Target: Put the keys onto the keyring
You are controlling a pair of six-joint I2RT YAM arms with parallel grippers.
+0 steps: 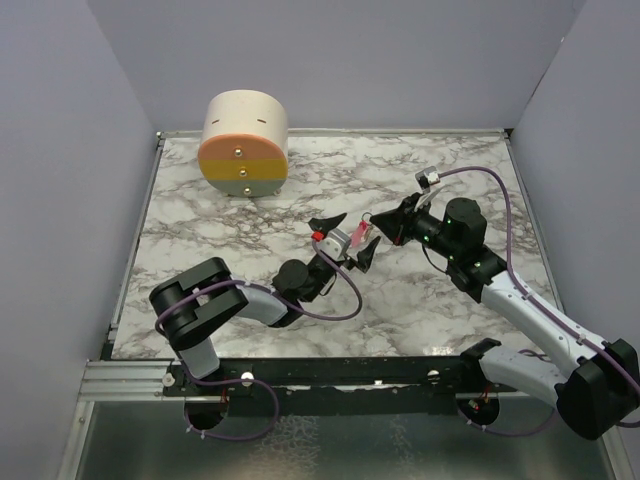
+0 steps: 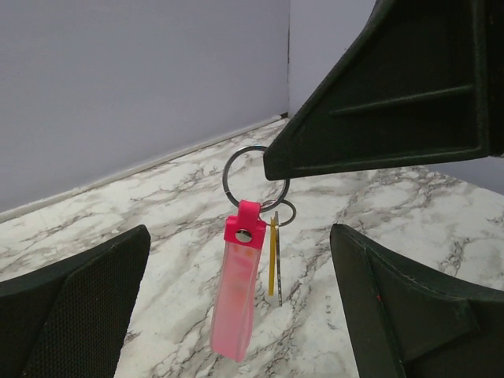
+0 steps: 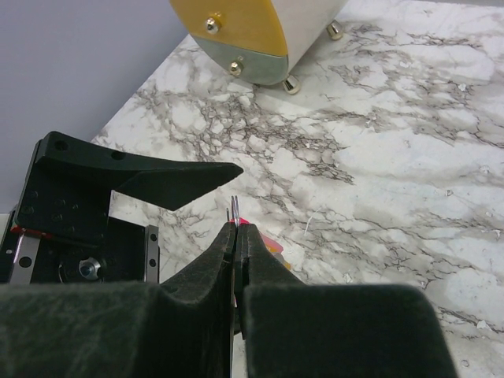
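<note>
Pink keyring (image 2: 236,303) hangs from your right gripper (image 3: 236,230), pinched shut on its top, yellow key (image 2: 272,260) dangling alongside, while your left gripper (image 1: 348,238) gapes wide, holding nothing.

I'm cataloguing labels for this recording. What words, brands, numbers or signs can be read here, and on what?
None can be read in any view.
Keyring: plain pink strap, no print.
Cream-and-orange cylinder: metal studs only, no lettering.
Right arm: a small dark mark on its white link, too small to read.
</note>
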